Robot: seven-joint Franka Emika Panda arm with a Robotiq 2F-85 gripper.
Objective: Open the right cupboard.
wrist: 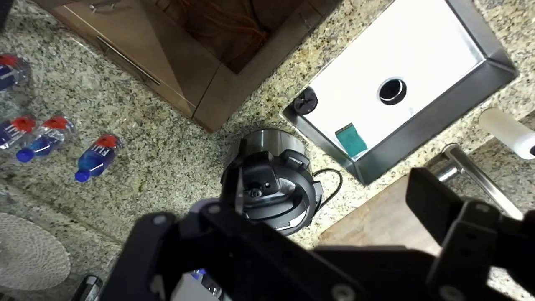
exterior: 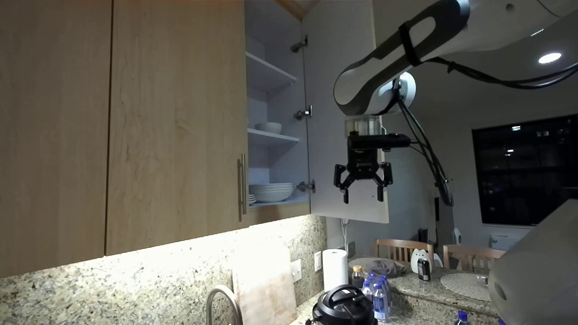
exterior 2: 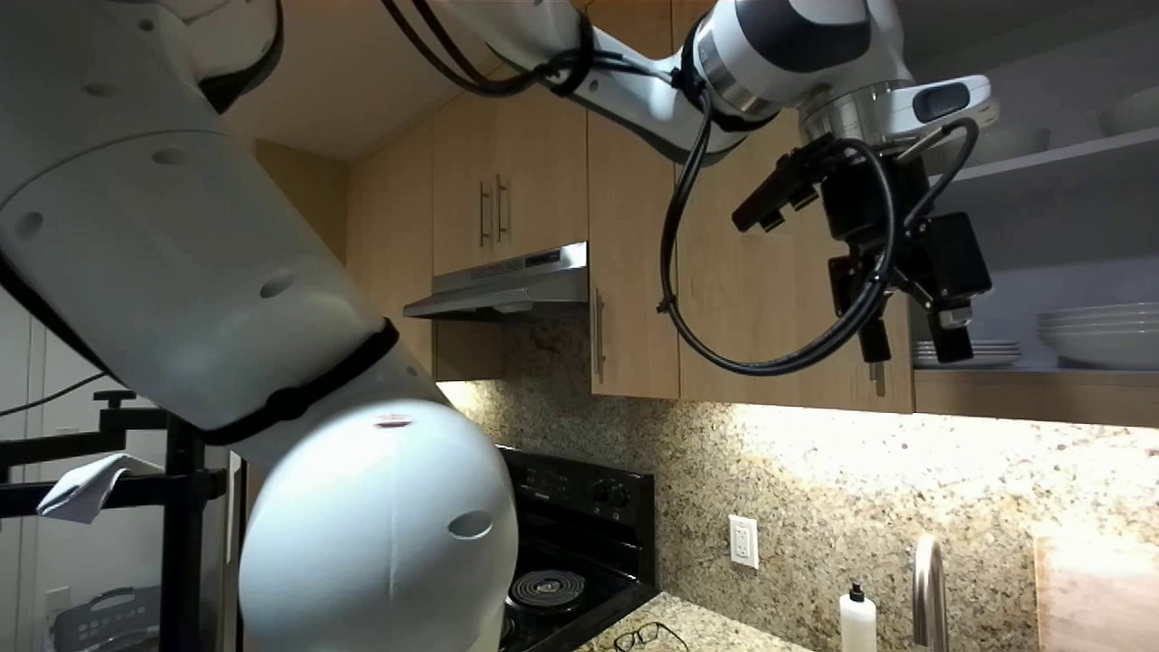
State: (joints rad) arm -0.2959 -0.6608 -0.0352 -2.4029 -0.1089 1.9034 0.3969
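While the gripper [exterior: 363, 197] is pointing downward in an exterior view, its fingers [exterior: 380, 195] standing well apart, the right cupboard [exterior: 286, 164] is hanging open above the speckled backsplash [exterior: 149, 289], just beside the closed light-wood doors [exterior: 176, 117]; its own door [exterior: 321, 113] is jutting outward behind the gripper, white dishes [exterior: 272, 193] are resting in the bottom, and a white bowl [exterior: 268, 127] is sitting on the shelf [exterior: 272, 138] above them

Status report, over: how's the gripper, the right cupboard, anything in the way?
Gripper open, empty. Right cupboard open, door standing wide, dishes inside. Arm overlaps door in an exterior view; gap unclear.
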